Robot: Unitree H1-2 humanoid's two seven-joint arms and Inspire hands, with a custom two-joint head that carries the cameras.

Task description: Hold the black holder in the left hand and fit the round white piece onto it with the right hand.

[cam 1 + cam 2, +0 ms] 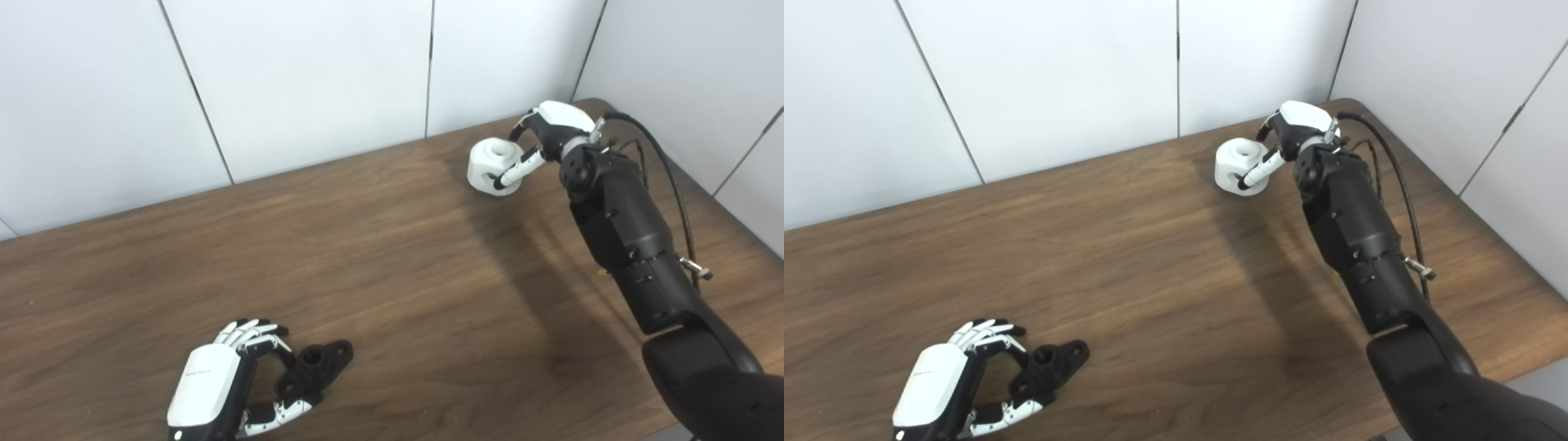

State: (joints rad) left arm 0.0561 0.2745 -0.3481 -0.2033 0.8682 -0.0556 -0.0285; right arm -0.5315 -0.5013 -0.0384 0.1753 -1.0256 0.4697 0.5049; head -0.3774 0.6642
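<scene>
Near edge: left hand (211,386) is resting low on the surface (392,263), fingers (248,334) curling around the near end of the black holder (318,364), thumb reaching in from below. Contact on both sides looks likely, but the holder is lying flat on the wood, not lifted; whether the grip is fully closed cannot be told. The holder's long axis is running diagonally, from the left hand up and to the right, with its raised socket near the middle and a flange lobe pointing away.

Far right corner: right hand (545,138) is reaching out at full arm extension, fingers wrapping the far side of the round white piece (495,166) while the thumb is crossing its near face. The piece is sitting on the surface, bore opening upward. Grasp appears to be closing, not confirmed firm.

Key relation: the white piece is lying well apart from the holder, diagonally across the surface, far and right. Judgement: the right hand is needing to carry the piece back toward the near left.
</scene>
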